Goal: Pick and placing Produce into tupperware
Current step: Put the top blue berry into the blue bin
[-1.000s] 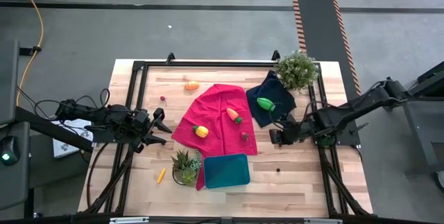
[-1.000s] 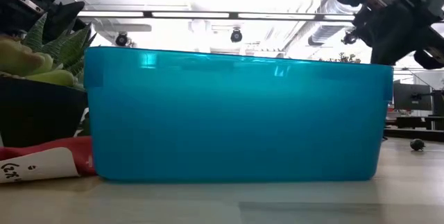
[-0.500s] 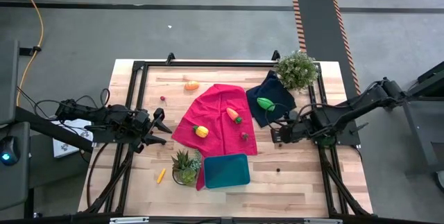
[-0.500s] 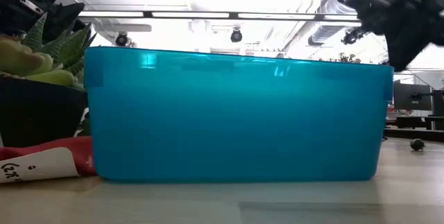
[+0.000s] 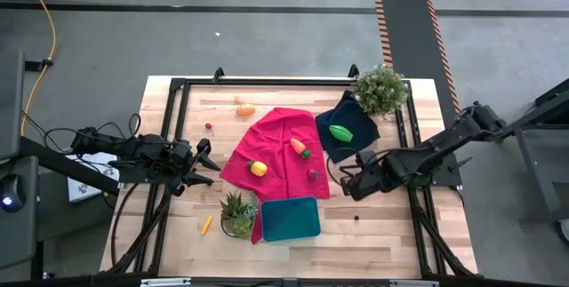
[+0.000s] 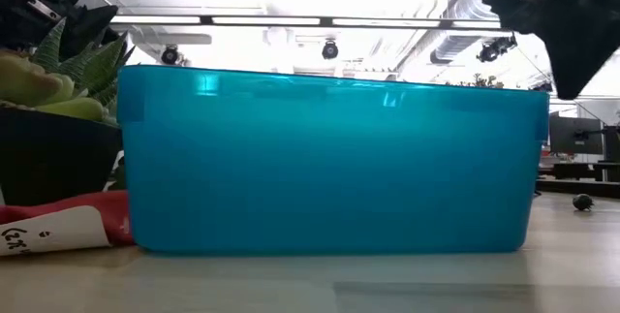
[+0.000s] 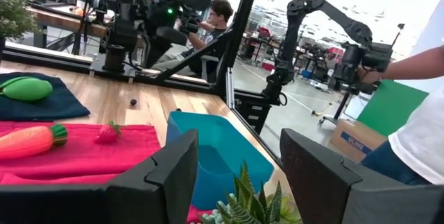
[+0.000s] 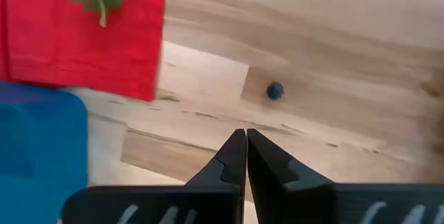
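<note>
Behind the wooden bench (image 5: 382,234), a cardboard box (image 7: 350,139) reads "ULINE". Right gripper (image 5: 349,183), fingers together, hovers between navy cloth (image 5: 348,136) and teal tupperware (image 5: 290,219) near the bench's front edge; left gripper (image 5: 206,164) waits, fingers apart, by the left edge.

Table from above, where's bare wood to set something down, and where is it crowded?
Bare wood lies right of the tupperware, below the right gripper, apart from one small dark ball. Another free patch is the corner left of the orange piece, above the left gripper. The red cloth and navy cloth in the middle are crowded with produce.
</note>
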Tool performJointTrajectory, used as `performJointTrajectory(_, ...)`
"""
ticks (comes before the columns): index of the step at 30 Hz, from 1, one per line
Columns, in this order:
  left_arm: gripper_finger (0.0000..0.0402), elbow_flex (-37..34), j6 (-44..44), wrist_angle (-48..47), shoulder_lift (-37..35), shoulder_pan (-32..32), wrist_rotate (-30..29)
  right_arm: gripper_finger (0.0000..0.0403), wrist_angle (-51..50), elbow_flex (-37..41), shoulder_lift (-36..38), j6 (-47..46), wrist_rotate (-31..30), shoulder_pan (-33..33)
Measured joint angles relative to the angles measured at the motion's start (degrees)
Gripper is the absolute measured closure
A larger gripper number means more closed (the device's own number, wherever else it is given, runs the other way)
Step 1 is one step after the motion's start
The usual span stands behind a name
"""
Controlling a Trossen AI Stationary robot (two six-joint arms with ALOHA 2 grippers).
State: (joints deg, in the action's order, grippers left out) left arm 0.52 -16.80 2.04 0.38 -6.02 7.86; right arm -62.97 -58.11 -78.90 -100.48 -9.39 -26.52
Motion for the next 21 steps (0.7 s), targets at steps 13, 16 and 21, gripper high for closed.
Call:
performJointTrajectory(13,0.0208,0.0,0.0,0.0,0.0,0.0,0.0,0.0398,0.7,0.0,-4.8,-17.5,-5.9,-9.5)
performJointTrajectory(16,0.0208,0.0,0.0,0.0,0.0,0.0,0.0,0.0394,0.9,0.0,-4.8,-19.6,-5.8,-10.8)
performJointTrajectory(21,0.0208,0.0,0.0,0.0,0.0,0.0,0.0,0.0375,0.7,0.8,-4.8,-20.9,-6.9,-12.6)
